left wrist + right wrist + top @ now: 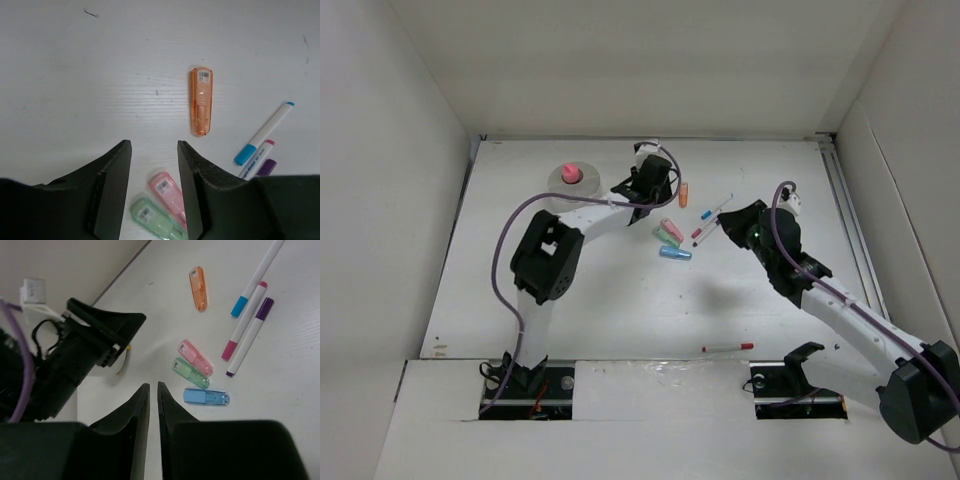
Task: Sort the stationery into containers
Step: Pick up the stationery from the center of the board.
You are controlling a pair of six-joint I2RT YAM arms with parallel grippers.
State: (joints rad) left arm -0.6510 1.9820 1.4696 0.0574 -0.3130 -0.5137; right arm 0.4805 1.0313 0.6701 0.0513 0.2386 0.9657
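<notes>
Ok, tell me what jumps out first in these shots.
The bright cluster mid-table draws the eye: a pink case, a green case and a blue case side by side, with an orange case and three pens nearby. A red-and-white pen lies alone near the front edge, and the round white cup at far left has something pink in it.

The white table [620, 300] bears a round cup [556, 187], scattered pens [717, 207] and coloured cases [675, 253].
</notes>
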